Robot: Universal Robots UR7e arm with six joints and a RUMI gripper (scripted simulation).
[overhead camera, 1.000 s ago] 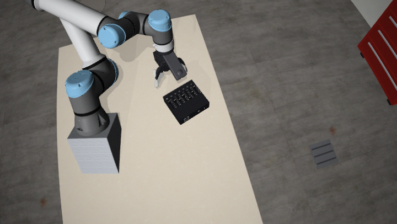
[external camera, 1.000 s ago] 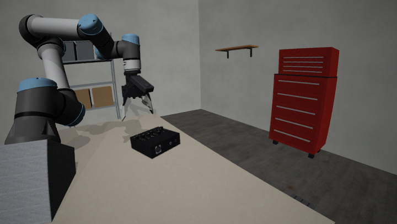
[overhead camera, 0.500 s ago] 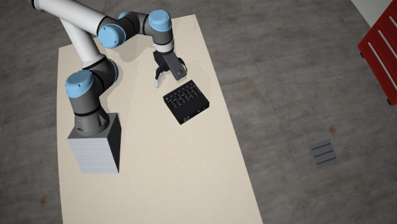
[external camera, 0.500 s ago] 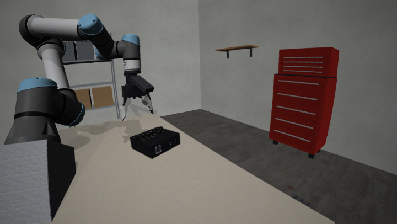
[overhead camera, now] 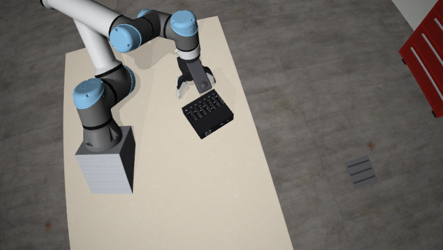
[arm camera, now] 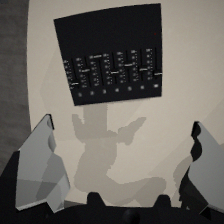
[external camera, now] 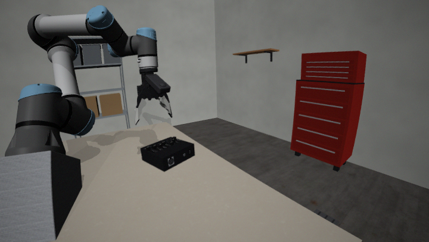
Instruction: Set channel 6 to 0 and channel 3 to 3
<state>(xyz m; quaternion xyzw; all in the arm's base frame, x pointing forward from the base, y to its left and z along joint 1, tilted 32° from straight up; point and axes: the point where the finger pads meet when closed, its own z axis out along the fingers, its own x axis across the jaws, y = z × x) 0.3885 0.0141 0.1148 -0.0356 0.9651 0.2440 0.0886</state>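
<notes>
We saw a room with plain grey walls (external camera: 186, 59) and a dark grey tiled floor (overhead camera: 325, 93), mottled with a few reddish stains. A long beige rectangular table top (overhead camera: 186, 192) filled the middle of the top view, and the arm's soft shadow lay across its far end.

Against the right-hand wall stood a tall red metal tool chest with silver drawer handles (external camera: 327, 105), on small dark feet. In the back corner behind the arm we noted a grey metal shelf rack (external camera: 123, 90) holding brown cardboard boxes and grey bins. Higher on the wall hung a small wooden shelf on black brackets (external camera: 255, 51). A small grey slatted floor grate (overhead camera: 360, 171) sat in the floor, well apart from the table.

The white and dark grey robot arm with blue joint caps (overhead camera: 93, 18) rose from a grey block pedestal (overhead camera: 105, 173) at the table's near-left part.

The black box-shaped lighting desk with a row of faders (overhead camera: 207, 116) lay on the table, turned at an angle to its edges. The black two-jaw gripper with pale fingers (external camera: 153, 115) hung above the table just beyond the desk's fader end, apart from it. Its jaws stood wide with nothing between them. In the wrist view the fader knobs (arm camera: 115, 72) sat at differing heights; we could not read their levels.
</notes>
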